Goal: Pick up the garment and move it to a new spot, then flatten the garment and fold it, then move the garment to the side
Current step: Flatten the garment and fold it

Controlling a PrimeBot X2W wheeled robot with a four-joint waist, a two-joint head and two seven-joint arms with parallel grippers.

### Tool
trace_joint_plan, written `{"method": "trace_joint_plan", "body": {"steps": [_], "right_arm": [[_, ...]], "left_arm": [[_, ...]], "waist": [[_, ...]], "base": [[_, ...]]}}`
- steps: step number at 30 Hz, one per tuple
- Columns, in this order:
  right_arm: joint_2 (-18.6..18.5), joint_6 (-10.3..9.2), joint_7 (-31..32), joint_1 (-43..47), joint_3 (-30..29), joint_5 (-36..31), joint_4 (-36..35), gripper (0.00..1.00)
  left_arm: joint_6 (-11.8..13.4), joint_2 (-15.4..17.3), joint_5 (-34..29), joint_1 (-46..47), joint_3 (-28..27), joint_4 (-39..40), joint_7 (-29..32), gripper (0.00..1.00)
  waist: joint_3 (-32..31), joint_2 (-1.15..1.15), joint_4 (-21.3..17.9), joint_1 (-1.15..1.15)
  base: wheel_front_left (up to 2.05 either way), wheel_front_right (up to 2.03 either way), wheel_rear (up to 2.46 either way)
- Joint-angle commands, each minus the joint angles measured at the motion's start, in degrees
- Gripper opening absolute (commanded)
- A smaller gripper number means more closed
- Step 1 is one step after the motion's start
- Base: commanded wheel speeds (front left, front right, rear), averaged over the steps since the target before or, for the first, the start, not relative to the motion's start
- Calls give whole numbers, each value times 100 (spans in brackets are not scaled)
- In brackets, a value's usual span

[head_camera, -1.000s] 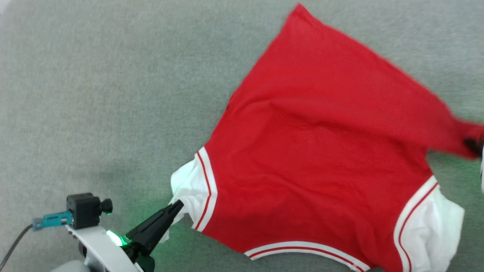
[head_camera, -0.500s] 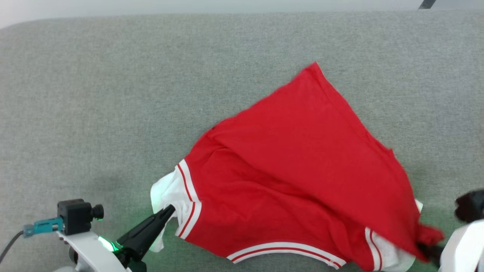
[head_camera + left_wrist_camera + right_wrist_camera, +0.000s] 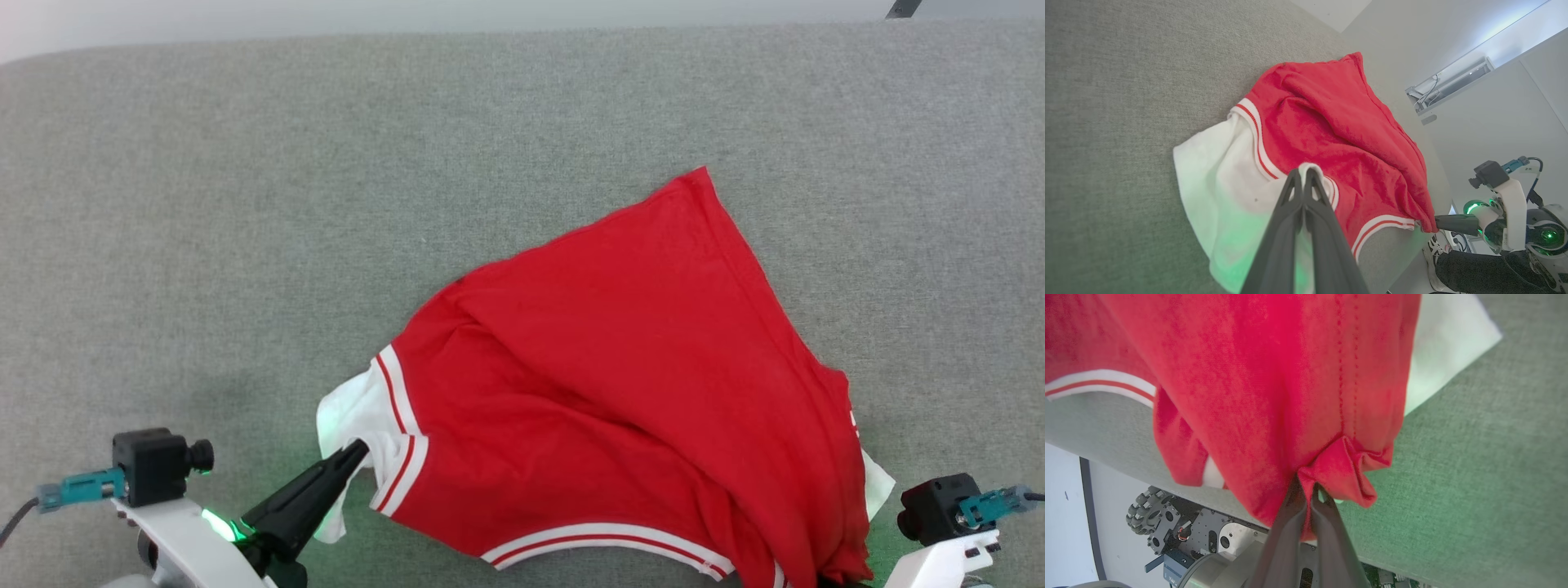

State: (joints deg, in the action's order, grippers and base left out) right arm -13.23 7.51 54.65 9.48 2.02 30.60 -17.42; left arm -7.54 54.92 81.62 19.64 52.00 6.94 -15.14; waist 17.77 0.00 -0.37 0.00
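1. A grey cloth-covered table [image 3: 245, 204] carries the red shirt [image 3: 620, 367], rumpled near its front edge.
2. The left gripper [image 3: 355, 451] is clamped shut on the white sleeve [image 3: 347, 412], the right gripper [image 3: 1306, 486] on a red corner, folding it down over the other sleeve.
3. The right wrist view details that bunched pinch; the head view gives the shirt's whole spread.

garment [image 3: 637, 351] on table [image 3: 245, 204], near front edge

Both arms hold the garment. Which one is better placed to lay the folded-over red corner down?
Right. The right fingers pinch that red corner at the near edge; the left fingers hold the white sleeve, across the garment.
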Motion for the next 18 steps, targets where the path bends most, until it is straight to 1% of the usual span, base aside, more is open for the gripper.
{"method": "trace_joint_plan", "body": {"steps": [1,2,7,11,13,15,16,18], "right_arm": [[-42,-4,-55,-88,36,-20,-16,84],[-90,-4,-85,-91,34,11,-59,100],[-146,-4,-193,-199,-466,128,-522,100],[-159,-3,66,-460,-941,379,-1180,100],[-144,-4,197,-764,-1157,510,-1411,100],[-200,-4,255,-1235,-1323,479,-1501,100],[-249,-4,247,-1518,-1365,375,-1465,100],[-391,-4,171,-2111,-1248,122,-1249,100]], "left_arm": [[15,9,4,-26,-21,12,6,0],[15,6,7,-40,-26,15,6,0],[15,-64,-17,-78,-64,34,6,0],[15,-125,-64,-50,-94,63,6,0],[15,-149,-93,-4,-91,86,5,0],[15,-168,-136,72,-83,110,6,0],[15,-181,-144,117,-78,121,6,0],[15,-205,-165,188,-64,138,6,0]], "waist": [[-15,0,-9,0],[-22,0,-12,0],[-29,0,13,0],[25,0,77,0],[73,0,138,0],[145,0,207,0],[190,0,241,0],[275,0,313,0]], "base": [[0,0,0],[0,0,0],[0,0,0],[0,0,0],[0,0,0],[0,0,0],[0,0,0],[0,0,0]]}}
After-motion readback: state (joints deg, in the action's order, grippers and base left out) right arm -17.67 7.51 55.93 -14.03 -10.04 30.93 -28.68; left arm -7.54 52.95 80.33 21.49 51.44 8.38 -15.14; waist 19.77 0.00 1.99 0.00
